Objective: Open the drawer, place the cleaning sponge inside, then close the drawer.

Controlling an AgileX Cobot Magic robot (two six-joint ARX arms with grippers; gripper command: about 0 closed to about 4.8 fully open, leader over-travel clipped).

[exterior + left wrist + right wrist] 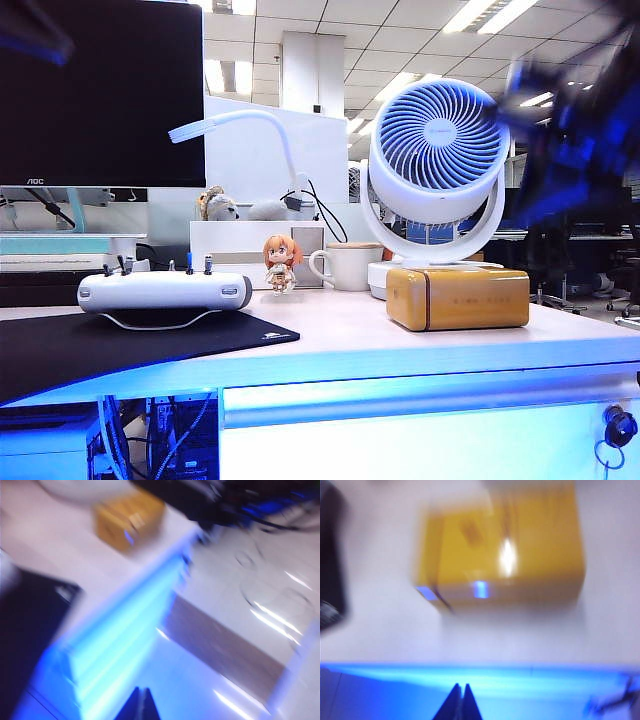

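Glossy white, blue-lit drawer front point(420, 440) is sitting shut under the bench point(420, 340) edge. Glossy amber-yellow rounded box point(458, 297) is resting above it. Right gripper point(460, 702) is hovering in front of the bench edge, short of this box, jaws closed, holding nothing. Left gripper point(138, 706) is hanging beyond the bench edge, jaws also closed. No sponge is showing.

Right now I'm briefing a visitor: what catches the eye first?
The white fan with blue-lit blades dominates right of centre at the back of the desk, with the amber box before it. Below glows the closed, blue-lit drawer. Both end effectors look shut: left, right.
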